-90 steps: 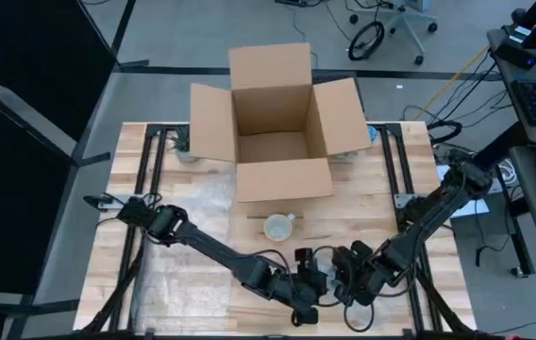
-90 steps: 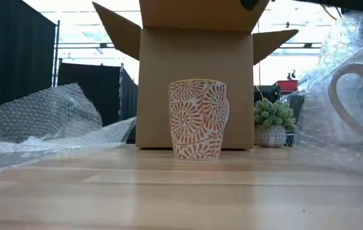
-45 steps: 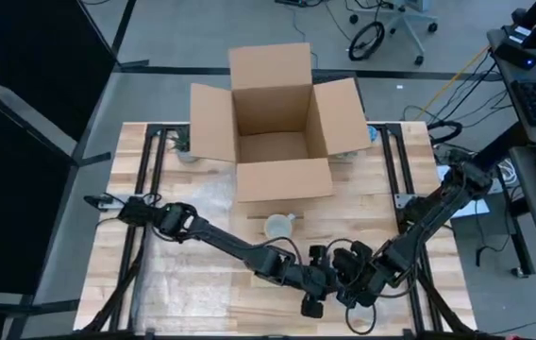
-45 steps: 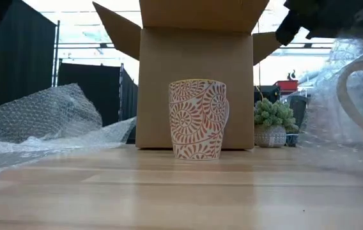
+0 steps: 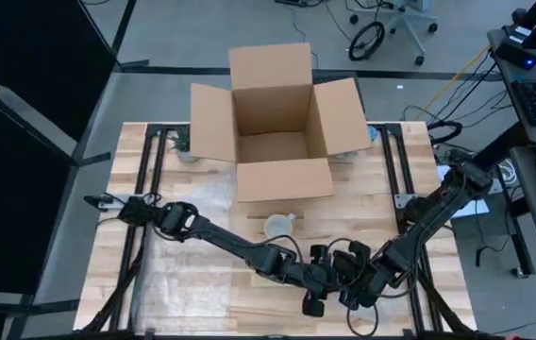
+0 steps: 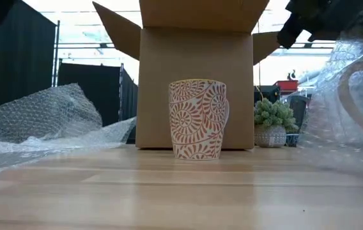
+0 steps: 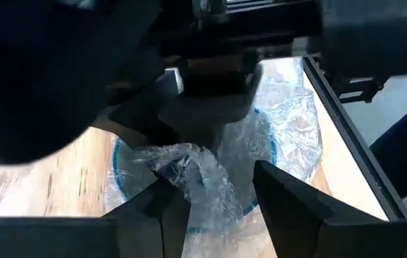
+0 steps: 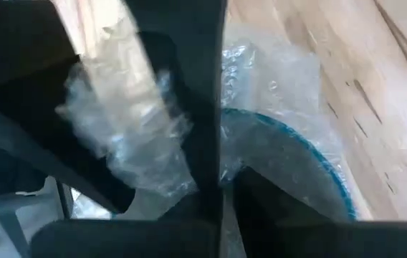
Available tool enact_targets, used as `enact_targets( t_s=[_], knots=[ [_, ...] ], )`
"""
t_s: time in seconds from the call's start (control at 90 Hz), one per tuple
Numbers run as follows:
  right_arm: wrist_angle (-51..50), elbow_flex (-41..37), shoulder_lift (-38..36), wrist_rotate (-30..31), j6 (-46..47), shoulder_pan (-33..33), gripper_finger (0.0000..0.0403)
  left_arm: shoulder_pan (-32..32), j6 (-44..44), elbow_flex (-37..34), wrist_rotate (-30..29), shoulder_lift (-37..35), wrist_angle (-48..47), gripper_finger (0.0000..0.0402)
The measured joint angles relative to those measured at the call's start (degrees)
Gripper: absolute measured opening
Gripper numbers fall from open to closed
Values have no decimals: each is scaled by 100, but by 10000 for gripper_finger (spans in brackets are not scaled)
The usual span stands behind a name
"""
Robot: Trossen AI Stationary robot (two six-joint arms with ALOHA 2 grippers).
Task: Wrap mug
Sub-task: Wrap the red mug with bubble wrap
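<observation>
A cream mug (image 5: 278, 227) stands upright and bare below the cardboard box; the low view shows its red pattern (image 6: 197, 119). A second mug with a blue rim (image 7: 275, 143) sits near the table's front edge inside clear bubble wrap (image 6: 354, 96). Above it both grippers meet. My right gripper (image 5: 341, 281) is shut on a twisted bunch of the wrap (image 7: 182, 161). My left gripper (image 7: 214, 186) is open, one finger on either side of that bunch. My left gripper has the wrap bunch lying against the inner side of one finger (image 7: 162, 208); the other finger (image 7: 282, 193) stands apart from it. My right gripper pinches the gathered wrap (image 7: 189, 152) over the wrapped mug's mouth, coming from above; its own body hides the exact spot. The wrap is bunched in several layers.
The open cardboard box (image 5: 277, 123) stands at the table's far middle. A loose bubble-wrap sheet (image 5: 183, 274) covers the left near part of the table. A small potted plant (image 6: 272, 124) stands behind, right of the box.
My left gripper has moved only a little, still beside my right gripper and the wrapped mug. More bubble wrap now lies over that mug's handle in the low view. The bare mug has stayed where it was.
</observation>
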Motion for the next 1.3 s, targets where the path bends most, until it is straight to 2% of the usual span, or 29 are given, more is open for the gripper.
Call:
enact_targets(
  t_s=[0.211,0.356,0.611,0.778,0.867,1.0,1.156,1.3],
  knots=[
    [-2,0,-378,-31,0,0,128,4,0,-4,-9,7,1,145],
    [-47,0,-690,-196,-248,0,164,4,-2,-6,-20,7,-7,145],
    [-92,0,-1305,-794,-328,5,170,4,-2,-9,-31,7,-17,145],
    [-460,0,-1649,-709,-331,5,167,4,-3,-9,-35,7,-23,145],
    [-819,0,-1783,-340,-222,0,167,4,-2,-11,-37,7,-26,145],
    [-1450,0,-1930,45,308,0,167,4,-4,-13,-39,7,-25,145],
    [-2746,0,-1962,508,1902,0,167,4,-2,-15,-39,7,-25,145],
    [-3690,0,-1796,413,2910,13,167,4,10,-15,-39,7,-26,145]
  ],
)
